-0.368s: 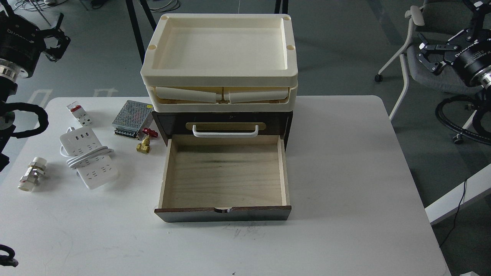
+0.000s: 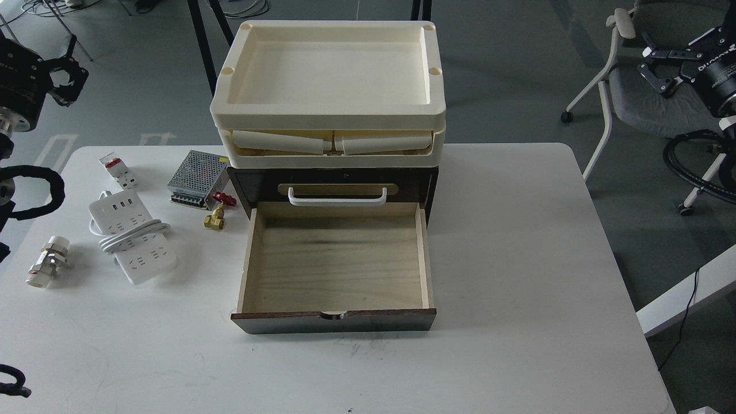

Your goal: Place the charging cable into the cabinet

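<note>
White charging cable (image 2: 132, 237) lies near the table's (image 2: 517, 259) left edge; the cabinet (image 2: 333, 184) drawer (image 2: 336, 264) gapes. Both grippers, left (image 2: 63, 80) and right (image 2: 661, 69), are spread wide.

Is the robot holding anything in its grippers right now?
No. The left gripper and right gripper are both open, empty and raised off the table. The charging cable lies untouched on the table.

White rectangular table (image 2: 517, 259), rounded corners, faint scuffs near the front edge. Centre: dark brown box cabinet (image 2: 332, 183), pale wood drawer (image 2: 335, 264) pulled out toward the near side. Left cluster: white power strip with looped cord (image 2: 132, 237), white-and-red circuit breaker (image 2: 118, 171) far left, perforated metal supply box (image 2: 198, 177), small brass valve with red handle (image 2: 218, 210), white-ended metal pipe fitting (image 2: 47, 260) near the left edge.
</note>
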{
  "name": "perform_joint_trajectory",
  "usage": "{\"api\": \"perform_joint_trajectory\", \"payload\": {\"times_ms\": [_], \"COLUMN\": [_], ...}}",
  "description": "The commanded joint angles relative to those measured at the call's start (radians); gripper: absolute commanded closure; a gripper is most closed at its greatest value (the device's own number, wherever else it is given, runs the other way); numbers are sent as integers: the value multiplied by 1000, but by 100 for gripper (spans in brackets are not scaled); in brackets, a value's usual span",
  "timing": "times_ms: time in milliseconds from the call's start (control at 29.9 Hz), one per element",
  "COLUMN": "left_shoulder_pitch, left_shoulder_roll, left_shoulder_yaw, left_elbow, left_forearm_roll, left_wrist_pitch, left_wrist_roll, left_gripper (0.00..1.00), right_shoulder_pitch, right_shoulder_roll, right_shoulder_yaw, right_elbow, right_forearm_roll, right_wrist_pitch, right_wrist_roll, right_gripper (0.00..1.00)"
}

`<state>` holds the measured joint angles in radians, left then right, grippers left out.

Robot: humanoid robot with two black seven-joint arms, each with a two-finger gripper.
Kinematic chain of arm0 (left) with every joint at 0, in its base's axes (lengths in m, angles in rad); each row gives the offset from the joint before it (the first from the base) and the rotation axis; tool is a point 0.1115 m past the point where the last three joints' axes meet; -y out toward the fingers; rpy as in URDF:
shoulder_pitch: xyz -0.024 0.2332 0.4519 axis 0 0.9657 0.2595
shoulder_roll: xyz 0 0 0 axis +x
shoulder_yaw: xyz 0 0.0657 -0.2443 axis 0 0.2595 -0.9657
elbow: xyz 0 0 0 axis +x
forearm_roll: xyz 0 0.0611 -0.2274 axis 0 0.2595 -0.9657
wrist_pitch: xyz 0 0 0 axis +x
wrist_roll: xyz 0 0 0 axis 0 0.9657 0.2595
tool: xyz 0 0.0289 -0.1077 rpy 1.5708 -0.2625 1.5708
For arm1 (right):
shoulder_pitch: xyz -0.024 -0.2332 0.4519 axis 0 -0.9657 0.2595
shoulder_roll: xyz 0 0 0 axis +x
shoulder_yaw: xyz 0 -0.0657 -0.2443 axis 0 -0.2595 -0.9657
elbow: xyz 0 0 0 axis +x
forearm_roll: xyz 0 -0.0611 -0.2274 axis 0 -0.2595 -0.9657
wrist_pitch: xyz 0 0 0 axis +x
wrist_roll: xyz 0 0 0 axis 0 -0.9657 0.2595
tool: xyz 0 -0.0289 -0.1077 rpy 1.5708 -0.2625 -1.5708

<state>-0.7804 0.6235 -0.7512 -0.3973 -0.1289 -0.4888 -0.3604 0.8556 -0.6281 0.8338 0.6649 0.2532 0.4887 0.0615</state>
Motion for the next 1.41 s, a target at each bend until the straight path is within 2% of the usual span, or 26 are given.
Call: {"api": "perform_joint_trajectory", "payload": {"times_ms": [0, 100, 201, 268, 368, 502, 603, 703, 870, 1004, 1105, 1272, 1372], "left_shoulder_pitch": [6, 9, 6, 9, 42, 107, 110, 107, 107, 133, 187, 188, 181], "left_shoulder_roll": [-57, -97, -96, -64, 72, 272, 465, 562, 628, 680, 700, 691, 622], "left_shoulder_yaw": [-11, -51, -85, -114, -128, -76, -74, -108, -235, -212, -105, 111, 133], "left_elbow": [124, 124, 115, 62, -116, -349, -523, -644, -800, -946, -992, -980, -956], "left_forearm_roll": [-90, -138, -141, -146, -143, -94, 88, 337, 918, 1427, 1707, 1868, 1962], "left_wrist_pitch": [0, 0, 0, 0, 0, 0, 0, 0, 0, 0, 0, 0, 0], "left_wrist_roll": [-26, -128, -128, -128, -128, -128, -128, -128, -128, -128, -128, -128, -128], "left_gripper": [0, 0, 0, 0, 0, 0, 0, 0, 0, 0, 0, 0, 0], "right_shoulder_pitch": [2, 2, 2, 3, 3, 2, -7, -24, -41, -44, -53, -73, -82], "right_shoulder_roll": [5, 11, 11, 5, -2, -10, -12, -4, -5, -13, -25, -25, -25], "right_shoulder_yaw": [-1, -2, -2, -2, -1, 1, -1, -4, 1, 1, 2, 1, 1], "right_elbow": [1, 1, 1, 1, 1, -5, -11, -11, -11, -16, -19, -33, -33], "right_forearm_roll": [0, -2, -2, 0, -2, -2, -2, -2, -2, -2, -2, -2, -2], "right_wrist_pitch": [0, 0, 0, 0, 0, 0, 0, 0, 0, 0, 0, 0, 0], "right_wrist_roll": [0, 0, 0, 0, 0, 0, 0, 0, 0, 0, 0, 0, 0], "right_gripper": [0, 0, 0, 0, 0, 0, 0, 0, 0, 0, 0, 0, 0]}}
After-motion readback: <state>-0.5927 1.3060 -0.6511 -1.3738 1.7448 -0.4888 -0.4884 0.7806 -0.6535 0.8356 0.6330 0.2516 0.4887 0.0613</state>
